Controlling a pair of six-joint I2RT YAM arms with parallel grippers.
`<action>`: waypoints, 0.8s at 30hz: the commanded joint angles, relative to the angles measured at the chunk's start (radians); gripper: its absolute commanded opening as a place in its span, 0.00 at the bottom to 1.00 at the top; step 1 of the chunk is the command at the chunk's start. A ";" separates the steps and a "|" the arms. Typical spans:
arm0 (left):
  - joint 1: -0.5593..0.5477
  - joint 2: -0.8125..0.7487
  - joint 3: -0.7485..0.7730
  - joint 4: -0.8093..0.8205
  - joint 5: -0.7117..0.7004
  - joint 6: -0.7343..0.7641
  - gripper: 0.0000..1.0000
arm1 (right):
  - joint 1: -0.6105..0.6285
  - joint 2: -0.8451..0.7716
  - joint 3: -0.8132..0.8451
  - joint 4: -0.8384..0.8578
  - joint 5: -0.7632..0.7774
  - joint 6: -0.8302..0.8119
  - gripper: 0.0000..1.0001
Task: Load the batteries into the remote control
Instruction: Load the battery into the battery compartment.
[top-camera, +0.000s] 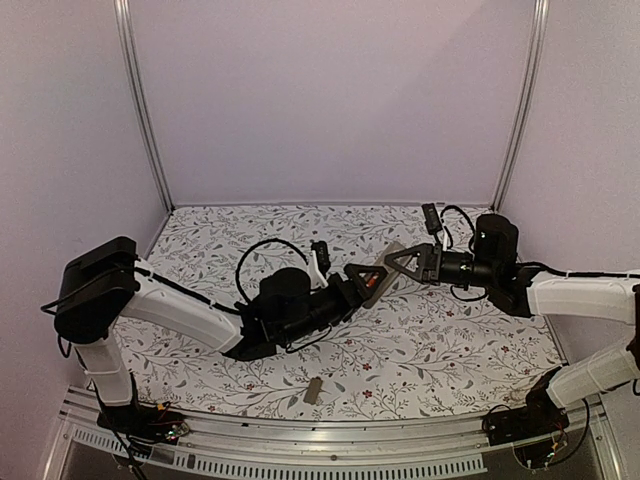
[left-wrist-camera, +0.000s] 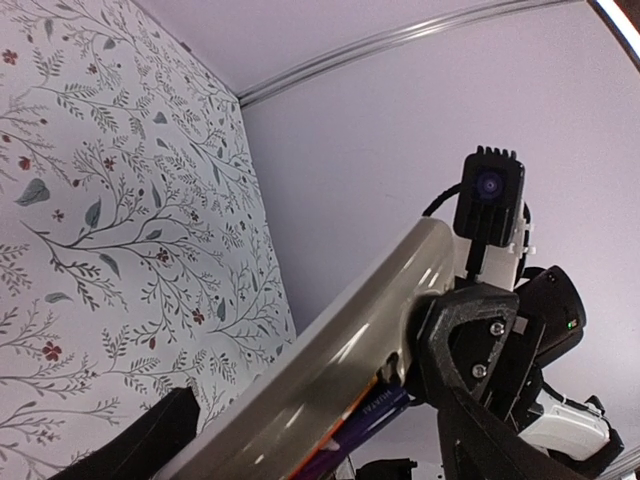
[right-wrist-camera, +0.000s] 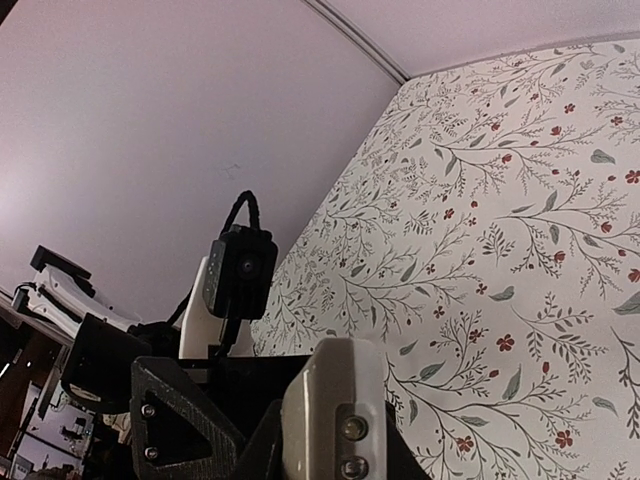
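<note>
The remote control (top-camera: 392, 250), a slim grey-beige bar, hangs tilted in mid-air between both arms. My left gripper (top-camera: 358, 281) is open around its lower part. My right gripper (top-camera: 402, 262) is shut on its upper end. In the left wrist view the remote (left-wrist-camera: 340, 350) runs diagonally, with an orange-red and dark battery (left-wrist-camera: 372, 416) lying along its underside; the right gripper's black finger (left-wrist-camera: 480, 340) sits at its end. In the right wrist view the remote's end (right-wrist-camera: 335, 390) stands between my right gripper's jaws (right-wrist-camera: 335, 445). No other battery shows.
A small flat grey cover plate (top-camera: 313, 390) lies on the floral table surface (top-camera: 450, 340) near the front edge. Purple walls close the back and both sides. A metal rail (top-camera: 330, 450) runs along the near edge.
</note>
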 joint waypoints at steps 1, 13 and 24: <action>0.013 0.019 0.010 0.029 -0.011 -0.007 0.82 | 0.015 -0.018 -0.005 -0.029 0.020 -0.033 0.00; 0.020 0.024 0.003 0.028 -0.005 -0.013 0.75 | 0.020 -0.024 0.003 -0.041 0.020 -0.049 0.00; 0.026 0.029 -0.010 0.031 -0.003 -0.032 0.71 | 0.020 -0.036 0.018 -0.046 0.016 -0.051 0.00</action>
